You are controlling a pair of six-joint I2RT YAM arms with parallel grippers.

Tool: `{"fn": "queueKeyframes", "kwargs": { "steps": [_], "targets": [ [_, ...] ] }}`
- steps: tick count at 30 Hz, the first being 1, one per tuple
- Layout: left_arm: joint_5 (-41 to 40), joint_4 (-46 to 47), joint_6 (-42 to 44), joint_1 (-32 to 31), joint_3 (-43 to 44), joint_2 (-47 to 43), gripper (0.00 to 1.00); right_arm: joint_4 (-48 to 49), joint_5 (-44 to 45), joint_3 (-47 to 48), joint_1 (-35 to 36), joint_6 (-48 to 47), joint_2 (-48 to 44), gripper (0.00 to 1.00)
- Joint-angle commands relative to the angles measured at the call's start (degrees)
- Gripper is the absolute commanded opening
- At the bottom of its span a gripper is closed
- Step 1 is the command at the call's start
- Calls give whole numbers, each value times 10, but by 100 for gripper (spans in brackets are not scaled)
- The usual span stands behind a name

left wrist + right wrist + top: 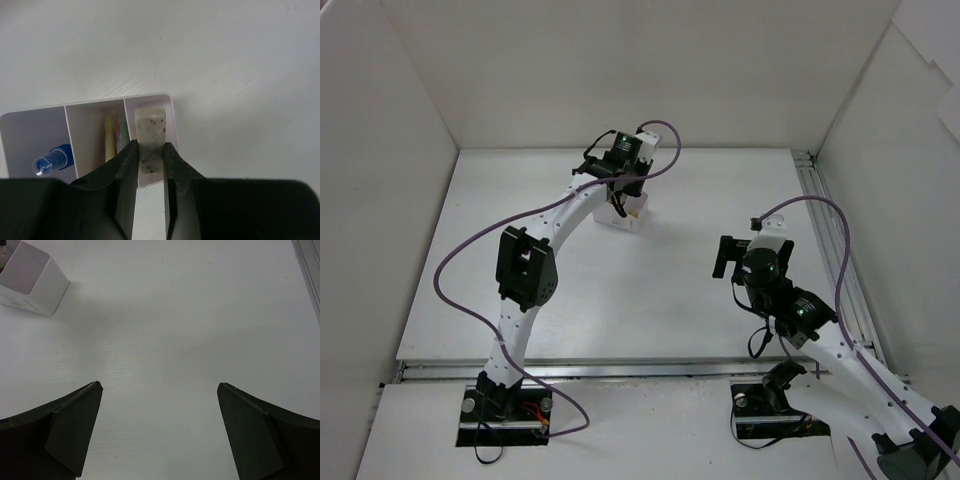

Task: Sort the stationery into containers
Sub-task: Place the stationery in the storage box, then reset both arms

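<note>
The white box [95, 106] has three compartments. A clear tube with a blue label [52, 159] lies in its left one. Yellow-green and pink sticks [114, 137] stand in the middle one. My left gripper [150, 146] is shut on a speckled off-white eraser block [150, 131], holding it in or just over the right compartment. In the top view the left gripper [623, 195] hangs over the box [628, 220] at the table's far middle. My right gripper [160, 387] is open and empty over bare table, well to the right [732, 258]. The box's corner [35, 282] shows at its far left.
White walls enclose the table on the left, back and right. A metal rail [830, 250] runs along the right edge, also visible in the right wrist view [310, 270]. Purple cables loop off both arms.
</note>
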Motion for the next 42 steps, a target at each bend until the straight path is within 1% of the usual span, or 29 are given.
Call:
{"fn": "queueKeyframes", "kwargs": {
  "steps": [1, 3, 4, 6, 10, 17, 20, 21, 22, 24, 26, 27, 28, 30, 31, 32, 34, 36, 37, 38, 39, 40, 41, 42],
  "targets": [
    [-14, 25, -2, 1, 33, -19, 17, -5, 44, -11, -7, 28, -36, 98],
    [-25, 24, -10, 1, 39, -10, 17, -7, 49, -17, -10, 27, -45, 98],
    [-29, 22, -11, 1, 42, -1, 13, -9, 51, -18, -9, 26, -53, 98],
    [-30, 18, -15, 1, 51, 5, 12, -14, 56, -15, -11, 20, -59, 98],
    [-36, 18, -30, 1, 45, 5, 13, -18, 65, -11, -14, 15, -63, 98],
    [-33, 25, -49, 1, 11, -8, 12, -23, 67, -8, -17, 15, -54, 98],
    [-35, 20, -51, 1, 6, -11, 16, -23, 70, -7, -16, 15, -53, 98],
    [-35, 18, -51, 1, 4, -10, 18, -25, 71, -7, -16, 15, -52, 98],
    [-35, 18, -52, 1, 4, -10, 27, -25, 71, -6, -14, 15, -52, 98],
    [-32, 15, -53, 1, 5, -11, 33, -25, 71, -5, -16, 16, -53, 98],
    [-28, 15, -54, 1, 4, -14, 41, -27, 71, -6, -17, 18, -54, 98],
    [-21, 15, -52, 1, 3, -19, 47, -26, 68, -6, -16, 19, -56, 98],
    [-18, 17, -52, 1, 3, -22, 54, -27, 66, -5, -17, 19, -58, 98],
    [-7, 15, -50, 1, 5, -33, 58, -29, 63, 0, -17, 19, -62, 98],
    [-6, 15, -50, 1, 8, -37, 63, -31, 60, 2, -18, 17, -66, 98],
    [-6, 10, -46, 1, 17, -42, 65, -32, 52, 4, -18, 16, -66, 98],
    [-5, 4, -42, -4, 25, -60, 72, -32, 46, 7, -17, 15, -73, 98],
    [1, 6, -38, -9, 17, -93, 77, -32, 48, 6, -16, 15, -74, 98],
    [6, 6, -38, -9, 10, -109, 82, -32, 48, 7, -16, 15, -73, 98],
    [8, 13, -37, -17, -17, -129, 83, -33, 49, 9, -17, 15, -72, 98],
    [8, 18, -34, -17, -37, -174, 83, -34, 48, 9, -16, 16, -73, 98],
    [4, 29, -30, -32, -64, -199, 85, -34, 46, 9, -17, 17, -73, 98],
    [-4, 59, -29, -39, -134, -260, 86, -34, 42, 9, -17, 18, -73, 98],
    [-36, 80, -34, -45, -171, -296, 90, -34, 41, 9, -15, 18, -77, 98]
  ]
}}
